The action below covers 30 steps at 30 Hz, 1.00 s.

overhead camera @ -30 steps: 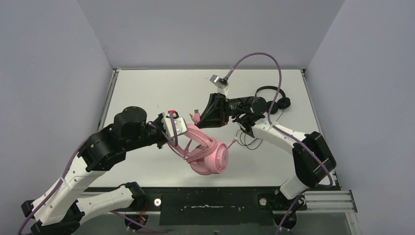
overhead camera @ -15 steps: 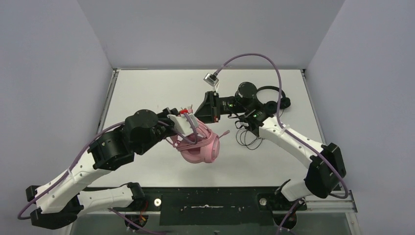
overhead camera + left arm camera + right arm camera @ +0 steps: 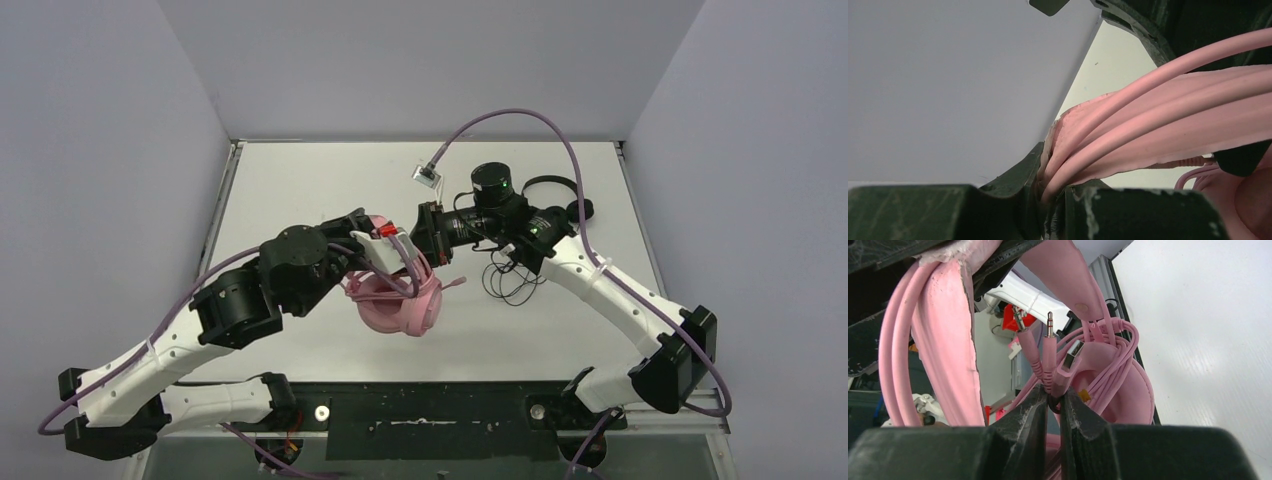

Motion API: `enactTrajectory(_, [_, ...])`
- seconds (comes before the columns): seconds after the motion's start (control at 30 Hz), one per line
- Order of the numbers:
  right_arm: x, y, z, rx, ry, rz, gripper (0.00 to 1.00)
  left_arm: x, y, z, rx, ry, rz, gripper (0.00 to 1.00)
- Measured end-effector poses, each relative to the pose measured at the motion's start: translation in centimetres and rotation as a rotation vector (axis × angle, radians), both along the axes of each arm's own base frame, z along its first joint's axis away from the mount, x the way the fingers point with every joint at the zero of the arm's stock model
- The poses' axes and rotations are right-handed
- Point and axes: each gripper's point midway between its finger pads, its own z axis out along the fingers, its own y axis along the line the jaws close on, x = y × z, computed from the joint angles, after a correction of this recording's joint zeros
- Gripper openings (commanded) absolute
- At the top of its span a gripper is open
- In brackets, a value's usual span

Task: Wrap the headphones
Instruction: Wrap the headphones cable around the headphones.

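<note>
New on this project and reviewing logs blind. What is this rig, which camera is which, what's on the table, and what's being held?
These are two robot arms bolted at the near edge of a table, each ending in two fingers. The wide picture looks down from above and behind them. The other two come from cameras on the wrists, each looking along its own fingers. The left fingers are shut on the pink headphones, clamping the headband with cable loops laid along it. The right fingers pinch the pink cable just below its plugs. The black headphones lie at the far right of the table, with their thin black cable loose nearby.
</note>
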Motion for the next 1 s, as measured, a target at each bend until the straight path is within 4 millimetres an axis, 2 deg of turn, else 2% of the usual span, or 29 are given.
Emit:
enactTrajectory(0.13, [-0.7,-0.2,0.4,-0.020,-0.047,0.029,0.01,0.0,-0.6,1.0,0.002,-0.044,-0.015,0.00])
enactTrajectory(0.27, [-1.6,-0.5,-0.6,-0.058,-0.062,0.059,0.08,0.5,-1.5,1.1,0.047,-0.077,-0.022,0.00])
enactTrajectory(0.5, [-1.7,-1.1,-2.0,-0.118,-0.075,0.066,0.18,0.9,-2.5,0.6,0.107,-0.093,-0.033,0.00])
enactTrajectory(1.0, [-1.4,-1.6,-1.7,-0.121,-0.084,0.070,0.40,1.4,-3.5,1.9,0.096,-0.135,-0.035,0.00])
